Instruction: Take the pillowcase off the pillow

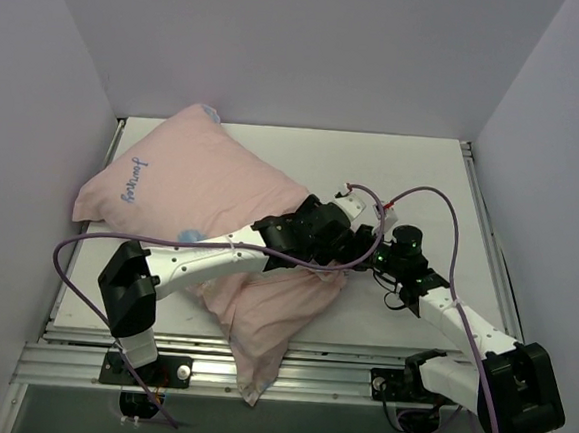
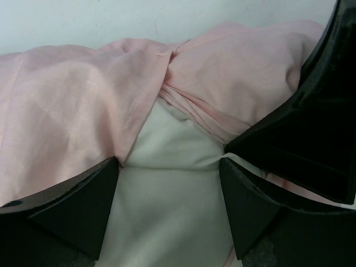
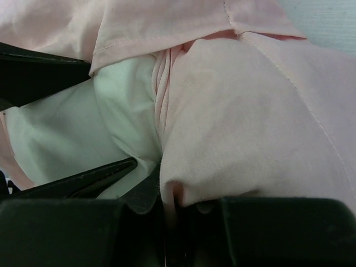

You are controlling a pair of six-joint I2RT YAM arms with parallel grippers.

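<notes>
Pillowcase: a thin, pale pink fabric pillowcase [image 1: 202, 180] with small blue script [image 1: 135, 179] on its upper face. It lies diagonally from the far-left corner of the white tabletop [image 1: 423, 177] towards the middle of the near edge.
Loose end: a slack length of the pink cover droops over the near edge, left of centre.
Pillow: a plump, plain white pillow [image 2: 167, 194] shows only at the open mouth of the cover, near the middle of the tabletop. The pink hem [image 2: 133, 111] is pushed back around it. The rest is hidden inside the cover.
Left gripper: the black two-finger left gripper [image 2: 168, 161] reaches in from the near-left corner to the mouth of the cover. Its jaws stand part-way apart, and a wad of the white pillow fills the gap and touches both fingers [image 2: 72, 211].
Right gripper: the black right gripper [image 3: 169, 207] comes from the near-right corner and meets the other head-on. Its jaws are nearly together, with a pinch of pink fabric [image 3: 250, 122] tucked into the narrow slit between them.
Relation: in the overhead view the two grippers sit just beside each other, at the twisted, bunched edge of the cover.
Cables: purple cables [image 1: 441, 203] loop above the right arm and out past the near-left side.
</notes>
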